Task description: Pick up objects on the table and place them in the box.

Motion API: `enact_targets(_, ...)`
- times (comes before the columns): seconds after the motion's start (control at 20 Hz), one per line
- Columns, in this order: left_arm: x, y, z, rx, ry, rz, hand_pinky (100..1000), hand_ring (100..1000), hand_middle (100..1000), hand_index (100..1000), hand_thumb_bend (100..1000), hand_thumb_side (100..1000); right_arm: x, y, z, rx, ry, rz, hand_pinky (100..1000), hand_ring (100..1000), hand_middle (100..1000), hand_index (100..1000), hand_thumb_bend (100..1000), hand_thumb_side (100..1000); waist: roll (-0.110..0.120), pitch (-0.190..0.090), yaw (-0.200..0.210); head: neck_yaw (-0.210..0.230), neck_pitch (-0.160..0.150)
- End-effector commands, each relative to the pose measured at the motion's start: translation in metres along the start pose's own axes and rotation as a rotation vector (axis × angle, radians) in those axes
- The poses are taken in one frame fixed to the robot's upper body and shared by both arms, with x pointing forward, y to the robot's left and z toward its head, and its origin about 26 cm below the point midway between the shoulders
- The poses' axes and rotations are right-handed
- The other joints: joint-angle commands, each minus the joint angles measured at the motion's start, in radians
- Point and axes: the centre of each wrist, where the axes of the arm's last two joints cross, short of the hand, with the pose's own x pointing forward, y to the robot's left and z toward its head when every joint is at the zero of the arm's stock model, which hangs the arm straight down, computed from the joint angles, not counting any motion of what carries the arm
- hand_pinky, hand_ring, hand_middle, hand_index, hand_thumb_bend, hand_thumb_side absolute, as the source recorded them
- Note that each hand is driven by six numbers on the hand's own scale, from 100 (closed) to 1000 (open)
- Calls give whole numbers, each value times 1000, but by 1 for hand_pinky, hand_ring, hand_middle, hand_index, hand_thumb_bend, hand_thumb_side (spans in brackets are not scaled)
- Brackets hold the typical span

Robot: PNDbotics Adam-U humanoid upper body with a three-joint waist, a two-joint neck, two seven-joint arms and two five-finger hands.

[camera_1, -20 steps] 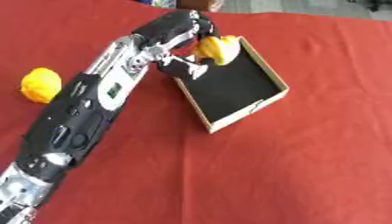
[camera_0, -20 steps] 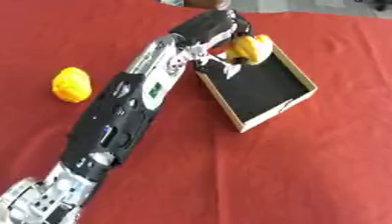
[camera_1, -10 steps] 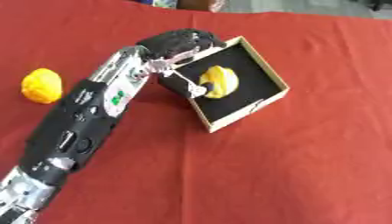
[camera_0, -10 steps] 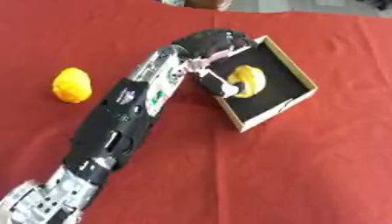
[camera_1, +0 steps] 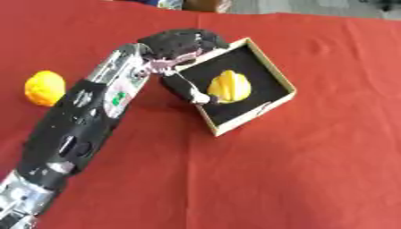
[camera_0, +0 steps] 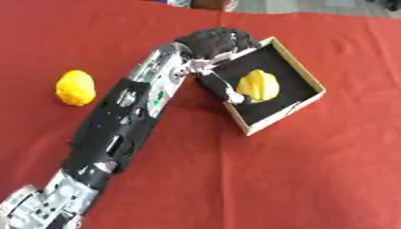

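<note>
While the left arm reaches up the middle of the red surface (camera_0: 313, 170), a yellow fruit (camera_0: 258, 85) lies inside the box (camera_0: 312, 79), on its black floor and toward the middle, its long axis running roughly from left to right. The box sits askew, one corner pointing toward the robot. Half a second ago the fruit sat nearly at the same spot with the fingers closer about it; a second ago it was still held up at the box's far left corner. Now it rests free of the hand. The left hand (camera_0: 220, 42) hangs over the box's left rim, its back upward, knuckles bunched at the far corner, while one pale finger (camera_0: 232, 91) stretches down along the inner left wall and ends just beside the fruit; whether it touches cannot be told. The fingers pinch nothing. A second yellow fruit (camera_0: 75, 87) lies on the cloth well to the left of the arm.
</note>
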Motion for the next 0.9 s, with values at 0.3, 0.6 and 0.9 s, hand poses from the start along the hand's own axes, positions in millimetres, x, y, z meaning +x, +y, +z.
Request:
enact_targets(0.3, -37, 78, 82, 263, 59, -11, 981, 955, 837, 946, 430, 470, 18, -16, 1, 14, 20, 105, 935, 883, 701, 829, 100, 556, 34, -54, 65, -77, 27)
enact_targets(0.6, -77, 81, 188, 156, 210, 29, 949, 924, 808, 945, 470, 427, 25, -23, 6, 17, 52, 169, 936, 884, 701, 829, 100, 554, 58, -59, 113, -143, 40)
enact_targets(0.9, -105, 55, 241, -102, 342, 34, 965, 956, 847, 954, 591, 395, 24, -23, 6, 27, 55, 176, 936, 884, 699, 829, 100, 552, 52, -53, 132, -160, 40)
